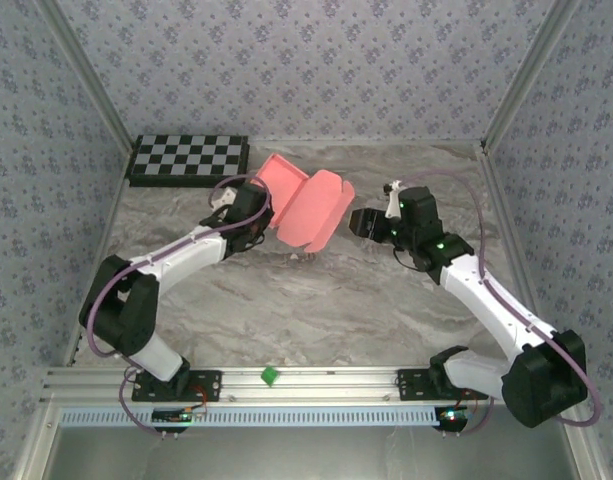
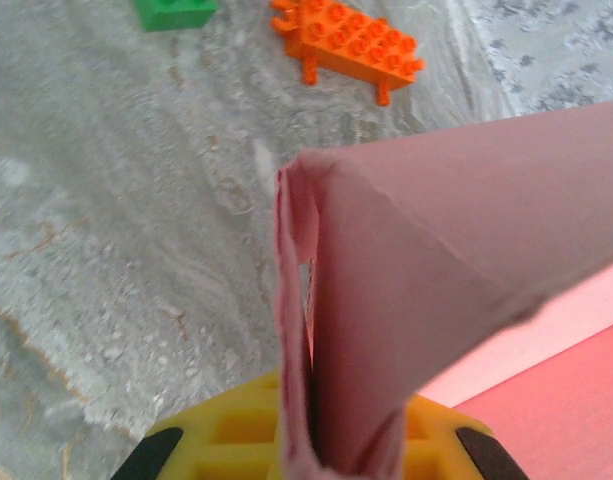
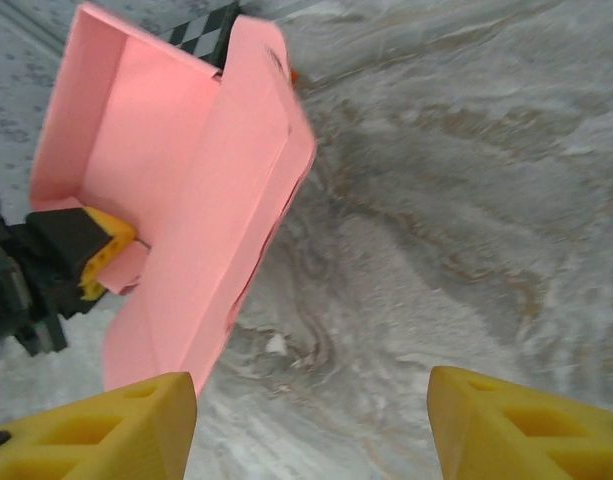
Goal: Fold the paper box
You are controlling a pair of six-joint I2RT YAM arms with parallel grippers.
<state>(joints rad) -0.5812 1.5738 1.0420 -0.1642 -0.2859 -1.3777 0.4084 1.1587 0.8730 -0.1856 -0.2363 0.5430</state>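
Paper box [image 1: 306, 205], pink thin card and half formed, is lifted off the marbled table [image 1: 316, 310] just right of the checkerboard mat [image 1: 186, 160]. One panel has raised side walls. A second panel hinges from it at an angle, on the side away from the mat.

My left pincer [image 1: 264, 220] sits just below the mat's right end. It is clamped on a doubled-over wall of the box, and my left wrist camera shows the folded card pinched between yellow fingers [image 2: 211, 440]. Past the box edge, an orange block [image 2: 351, 45] and a green block [image 2: 174, 12] lie on the table.

My right pincer [image 1: 354, 222] is on the far side of the box from the mat, just beside the hinged panel but not touching it. Its jaws are spread wide and hold nothing. In my right wrist camera the panel's free edge lies ahead and to the left of them.

I judge the step in hand to be closing the hinged panel over the walled one. To do it well:
- My left grip should stay firm so the box cannot swing.
- My right pincer should meet the panel broadly near its free edge and push along the crease.
- The push should be slow, because thin card buckles easily.
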